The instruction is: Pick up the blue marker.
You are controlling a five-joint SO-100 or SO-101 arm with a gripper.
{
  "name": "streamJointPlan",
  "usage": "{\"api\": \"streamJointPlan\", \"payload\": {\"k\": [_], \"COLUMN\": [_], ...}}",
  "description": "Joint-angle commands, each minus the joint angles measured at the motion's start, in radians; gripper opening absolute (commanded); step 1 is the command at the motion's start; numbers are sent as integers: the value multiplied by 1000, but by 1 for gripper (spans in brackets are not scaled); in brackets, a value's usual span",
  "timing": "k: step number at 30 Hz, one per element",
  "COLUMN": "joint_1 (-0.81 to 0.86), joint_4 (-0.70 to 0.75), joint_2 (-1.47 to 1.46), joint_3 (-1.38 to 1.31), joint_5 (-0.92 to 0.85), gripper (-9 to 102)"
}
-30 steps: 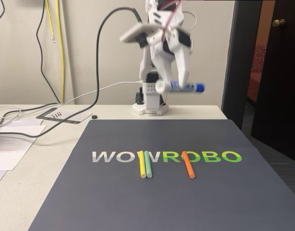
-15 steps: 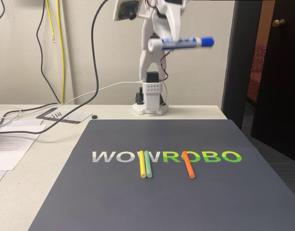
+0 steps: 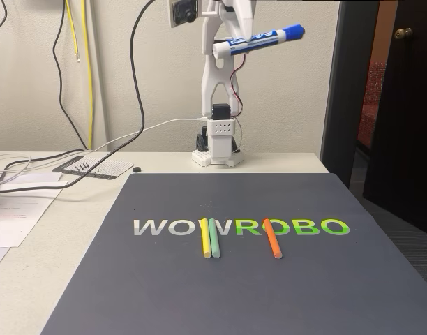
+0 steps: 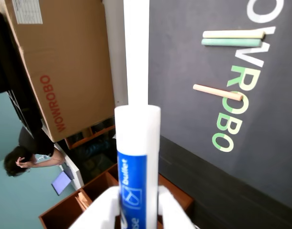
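Observation:
The blue marker point(image 3: 257, 40) is a thick white barrel with blue print and a blue cap. It hangs high above the table in the fixed view, nearly level with its capped end tilted up to the right. My gripper point(image 3: 240, 38) is shut on its barrel, at the top of the raised white arm. In the wrist view the blue marker point(image 4: 135, 157) runs up the middle of the picture, its white end towards the camera, with my gripper point(image 4: 136, 210) closed on it between two white fingers point(image 4: 97, 213) at the bottom edge.
On the dark WOWROBO mat point(image 3: 220, 293) lie a yellow stick point(image 3: 205, 239), a pale green stick point(image 3: 213, 238) and an orange stick point(image 3: 272, 238). The arm's base point(image 3: 218, 143) stands behind the mat. Cables and papers point(image 3: 18, 202) lie at left. In the wrist view a cardboard box point(image 4: 55, 62) and a person point(image 4: 26, 155) appear beyond the table.
The arm has lifted the marker from just above its base to near the top of the picture. The marker's capped end has tipped upward. The sticks on the mat have not moved.

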Motion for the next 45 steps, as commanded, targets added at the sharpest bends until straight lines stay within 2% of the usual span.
{"api": "streamJointPlan", "payload": {"k": [1,5,16,24,28,37,45], "joint_1": [2,3,2,80,150,264,264], "joint_4": [175,141,-331,-529,-572,-597,-617], "joint_2": [127,242,862,1201,1328,1468,1646], "joint_3": [86,209,1124,1609,1758,1911,2037], "joint_5": [81,133,167,89,77,8,-15], "gripper": [0,0,0,0,0,0,0]}}
